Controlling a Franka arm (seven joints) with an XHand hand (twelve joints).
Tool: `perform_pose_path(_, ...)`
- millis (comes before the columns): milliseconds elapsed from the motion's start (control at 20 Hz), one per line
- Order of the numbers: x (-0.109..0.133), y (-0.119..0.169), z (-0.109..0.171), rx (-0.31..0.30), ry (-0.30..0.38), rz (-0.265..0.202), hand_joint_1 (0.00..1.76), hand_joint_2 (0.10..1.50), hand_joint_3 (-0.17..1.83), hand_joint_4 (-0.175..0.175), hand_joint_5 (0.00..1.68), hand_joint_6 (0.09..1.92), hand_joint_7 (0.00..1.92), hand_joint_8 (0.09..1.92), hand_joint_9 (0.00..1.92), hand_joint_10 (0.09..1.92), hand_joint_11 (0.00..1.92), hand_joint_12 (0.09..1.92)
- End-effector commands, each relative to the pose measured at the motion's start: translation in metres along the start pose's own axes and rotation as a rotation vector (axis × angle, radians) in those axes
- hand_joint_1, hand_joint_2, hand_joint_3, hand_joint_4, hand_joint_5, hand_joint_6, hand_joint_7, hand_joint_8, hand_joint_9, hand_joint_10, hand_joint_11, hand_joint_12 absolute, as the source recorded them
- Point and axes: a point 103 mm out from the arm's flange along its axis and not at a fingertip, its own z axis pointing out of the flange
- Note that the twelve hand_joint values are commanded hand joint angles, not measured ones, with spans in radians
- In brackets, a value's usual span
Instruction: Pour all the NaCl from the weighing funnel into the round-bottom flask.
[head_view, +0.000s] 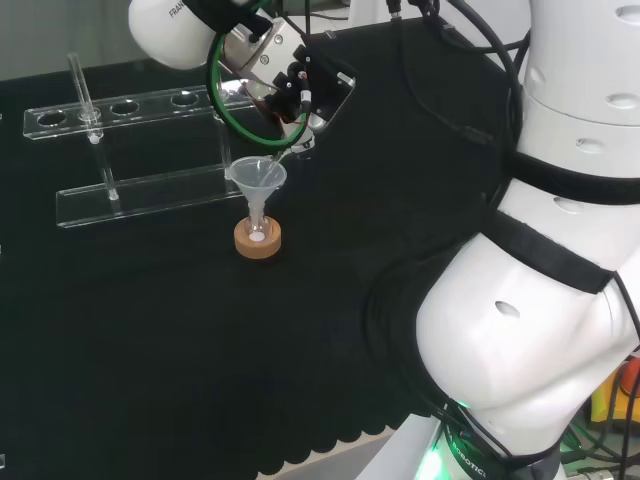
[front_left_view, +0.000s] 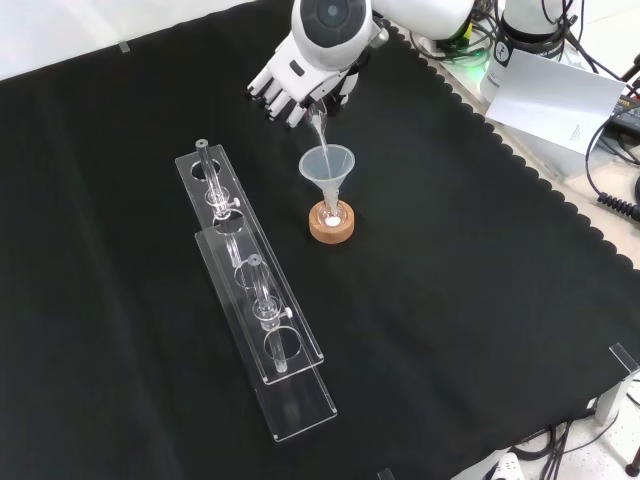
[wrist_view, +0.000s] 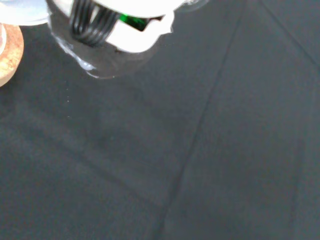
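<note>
Cork stand (front_left_view: 331, 225) bears a barely visible flask; hand (front_left_view: 297, 80) seemingly pinches the weighing funnel (front_left_view: 318, 128).

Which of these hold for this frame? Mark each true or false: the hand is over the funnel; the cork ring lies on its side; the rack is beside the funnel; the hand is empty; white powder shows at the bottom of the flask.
1. The hand is over the funnel. True.
2. The cork ring lies on its side. False: it sits flat on the cloth, under the flask.
3. The rack stands beside the funnel. True: to its left in the front view.
4. The hand is empty. False: it holds a clear weighing funnel, tipped down into the funnel.
5. White powder shows at the bottom of the flask. True.
</note>
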Motion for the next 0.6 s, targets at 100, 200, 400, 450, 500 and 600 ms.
perform_pose_path(100, 0.0042, -0.0019, -0.0079, -0.003, -0.071, 0.008, 1.04, 0.83, 0.55, 0.175, 1.02, 1.05, 0.57, 0.71, 0.73, 0.59, 0.24, 1.35)
perform_pose_path(200, 0.0049, -0.0021, -0.0083, -0.003, -0.078, 0.008, 1.04, 0.83, 0.55, 0.175, 1.02, 1.05, 0.57, 0.71, 0.73, 0.59, 0.24, 1.35)
perform_pose_path(400, 0.0064, -0.0024, -0.0091, -0.003, -0.096, 0.008, 1.04, 0.83, 0.55, 0.175, 1.02, 1.05, 0.57, 0.71, 0.73, 0.59, 0.24, 1.35)
perform_pose_path(450, 0.0066, -0.0023, -0.0091, -0.003, -0.099, 0.008, 1.04, 0.83, 0.55, 0.175, 1.02, 1.05, 0.57, 0.71, 0.73, 0.59, 0.24, 1.35)
perform_pose_path(500, 0.0070, -0.0024, -0.0093, -0.003, -0.104, 0.008, 1.04, 0.83, 0.55, 0.175, 1.02, 1.05, 0.57, 0.71, 0.73, 0.59, 0.24, 1.35)
perform_pose_path(600, 0.0085, -0.0020, -0.0103, -0.003, -0.116, 0.007, 1.04, 0.83, 0.55, 0.175, 1.02, 1.05, 0.57, 0.71, 0.73, 0.59, 0.24, 1.35)
